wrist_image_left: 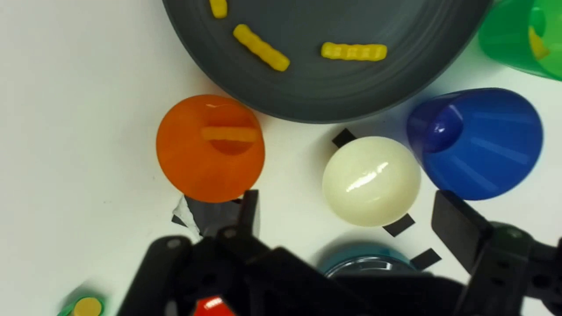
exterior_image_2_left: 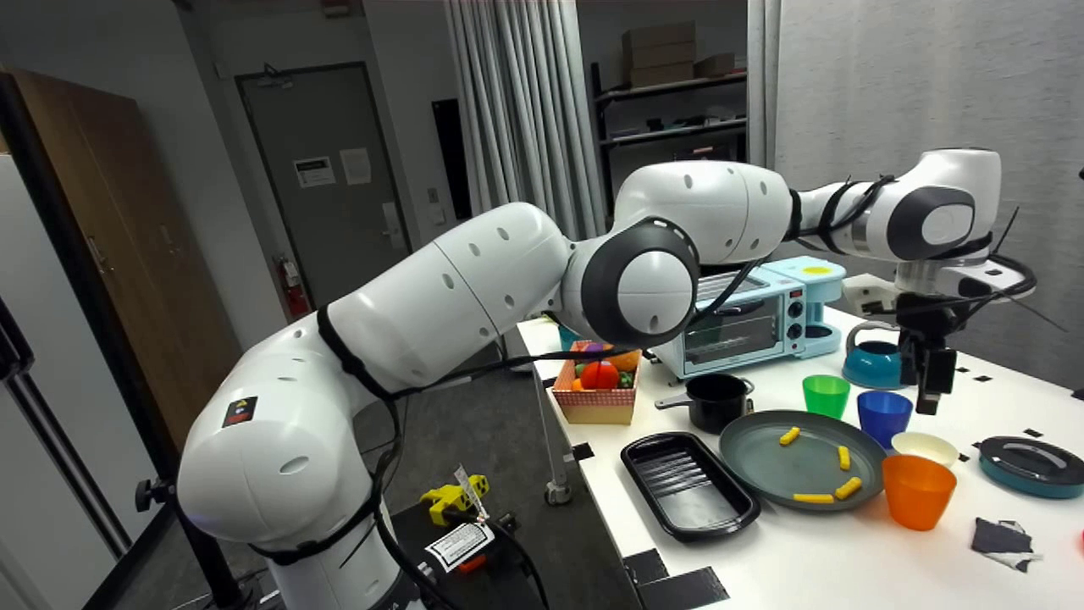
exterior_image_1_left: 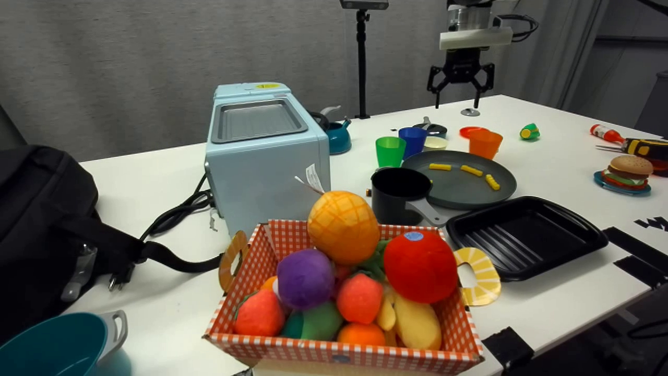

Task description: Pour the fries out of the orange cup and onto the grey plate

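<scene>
Nearest the camera, in the wrist view: the gripper (wrist_image_left: 347, 204), with jaws spread wide and with hold of nothing. In both exterior views, above the white desk (wrist_image_left: 88, 145) and pointing down. Below, in the wrist view, off to one side of the jaws: the orange cup (wrist_image_left: 206, 162), upright on the desk just beside the grey plate (wrist_image_left: 316, 96); impossible to tell whether touching it. Inside the cup, a fry-shaped stick (wrist_image_left: 230, 134) tinted orange. On the plate, in an exterior view, four yellow fries (exterior_image_2_left: 844, 458), lying scattered. On the cup's side of the plate: a cream bowl (wrist_image_left: 373, 180), close beside a blue cup (wrist_image_left: 487, 145), then a green cup (wrist_image_left: 511, 48). Across the plate from the bowl, a black ridged tray (exterior_image_2_left: 690, 491) and a black pot (exterior_image_1_left: 389, 201). Also on the desk, a red-checked box (exterior_image_1_left: 292, 347) heaped with plush fruit (exterior_image_1_left: 305, 279), and a light-blue toaster oven (exterior_image_1_left: 271, 177).
</scene>
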Robot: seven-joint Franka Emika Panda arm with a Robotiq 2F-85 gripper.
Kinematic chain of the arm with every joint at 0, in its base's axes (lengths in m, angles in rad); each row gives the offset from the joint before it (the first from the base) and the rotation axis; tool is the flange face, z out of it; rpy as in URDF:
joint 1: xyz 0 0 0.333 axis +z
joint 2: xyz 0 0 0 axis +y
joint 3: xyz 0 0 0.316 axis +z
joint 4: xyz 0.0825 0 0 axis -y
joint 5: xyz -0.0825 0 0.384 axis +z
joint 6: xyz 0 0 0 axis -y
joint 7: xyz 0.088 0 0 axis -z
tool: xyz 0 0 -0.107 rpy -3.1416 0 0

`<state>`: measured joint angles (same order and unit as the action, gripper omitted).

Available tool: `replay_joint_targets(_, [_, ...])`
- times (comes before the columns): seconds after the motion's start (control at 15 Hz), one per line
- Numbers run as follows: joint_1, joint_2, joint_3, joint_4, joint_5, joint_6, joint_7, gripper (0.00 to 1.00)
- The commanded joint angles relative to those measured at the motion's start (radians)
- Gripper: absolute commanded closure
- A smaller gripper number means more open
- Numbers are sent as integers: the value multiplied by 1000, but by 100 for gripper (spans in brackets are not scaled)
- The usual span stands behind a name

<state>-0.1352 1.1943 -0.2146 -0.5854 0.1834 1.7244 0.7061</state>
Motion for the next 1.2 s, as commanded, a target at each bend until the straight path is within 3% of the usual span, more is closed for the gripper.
replay_joint_targets(0.0, [-26, -33, 46, 23, 41, -69, -65, 0])
replay_joint_targets(0.4, [-41, -76, 29, -31, -8, -196, -304, 0])
replay_joint_targets(0.6, [-58, -85, 23, -50, -24, -207, -432, 0])
replay_joint_targets(1.13, [-90, -112, 49, -80, 25, -192, -548, 0])
